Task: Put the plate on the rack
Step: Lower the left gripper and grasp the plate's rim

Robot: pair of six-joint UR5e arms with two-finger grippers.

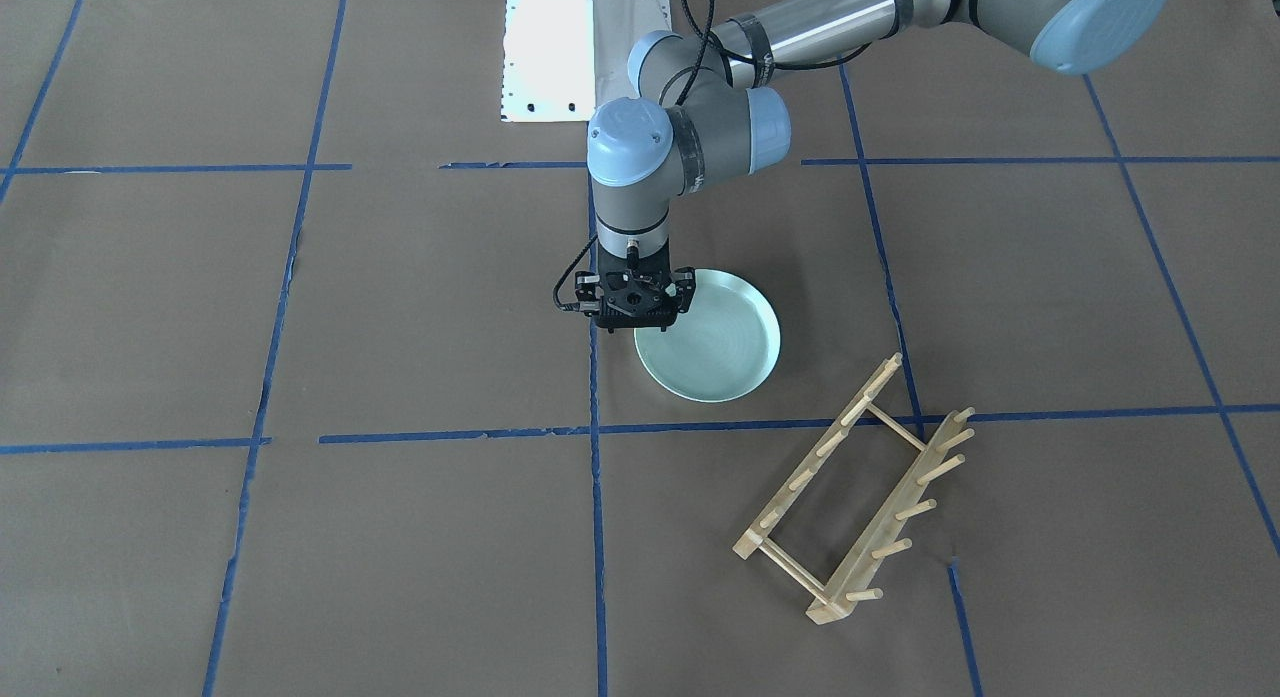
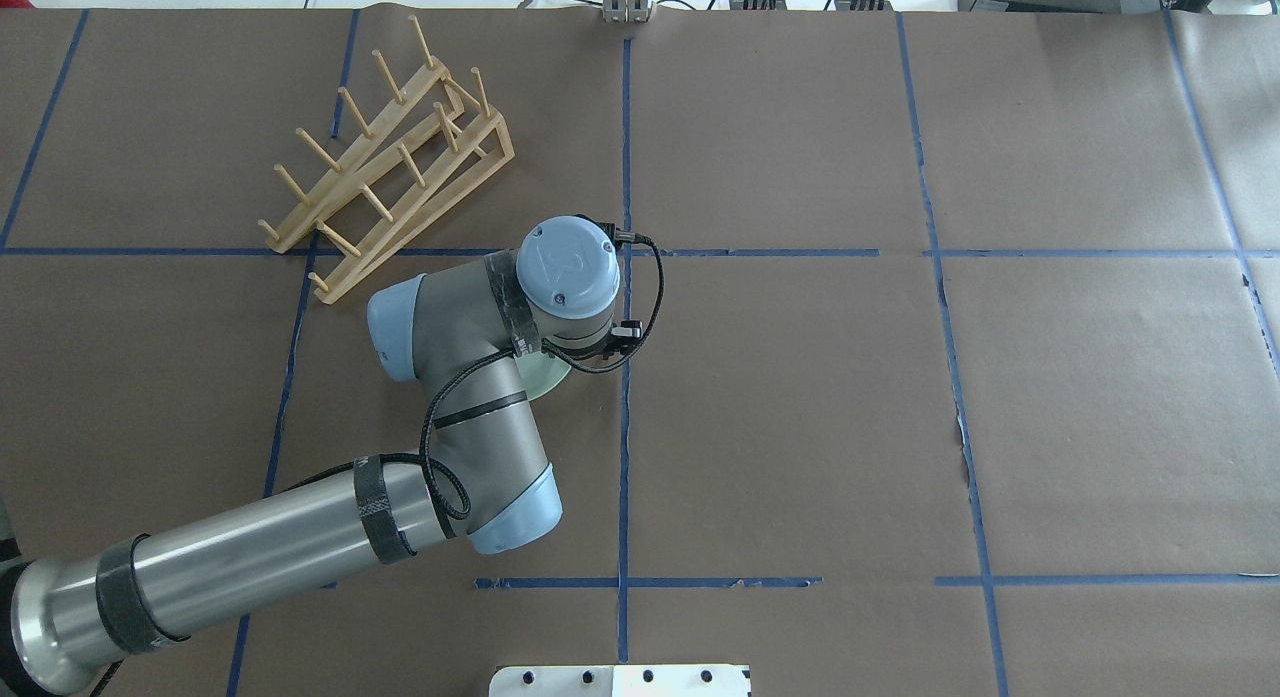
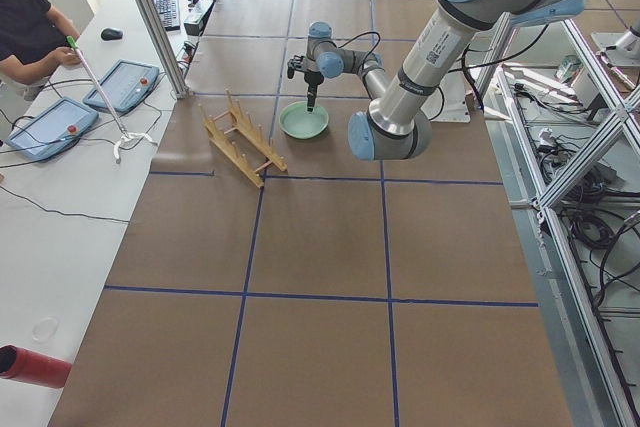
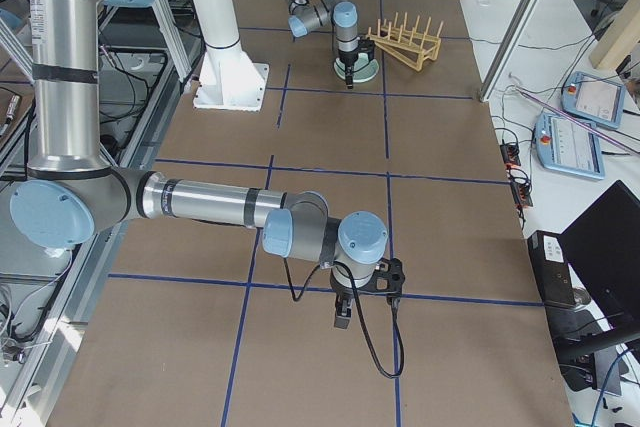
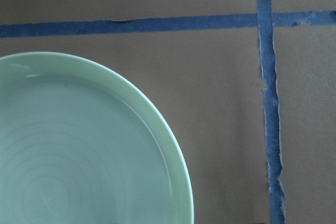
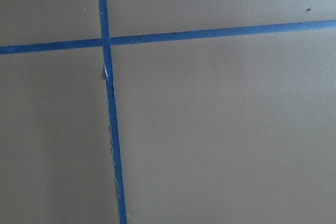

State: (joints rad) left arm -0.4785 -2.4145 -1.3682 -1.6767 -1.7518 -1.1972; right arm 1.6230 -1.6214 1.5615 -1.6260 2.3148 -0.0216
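Note:
The pale mint-green plate (image 1: 722, 349) lies flat on the brown table. It fills the lower left of the left wrist view (image 5: 79, 156), and only a sliver shows under the arm in the overhead view (image 2: 553, 377). My left gripper (image 1: 637, 312) points straight down over the plate's rim on the side away from the rack; its fingers are hidden, so I cannot tell its state. The light-wood rack (image 1: 880, 532) stands empty beside the plate, apart from it (image 2: 425, 209). My right gripper (image 4: 340, 319) hangs above bare table far from both; I cannot tell whether it is open or closed.
Blue tape lines (image 6: 107, 103) cross the brown paper. The robot's white base plate (image 1: 545, 62) is at the table's robot side. An operator (image 3: 30, 27) and control pendants (image 3: 120, 87) sit off the table's end, near the rack (image 3: 245, 142).

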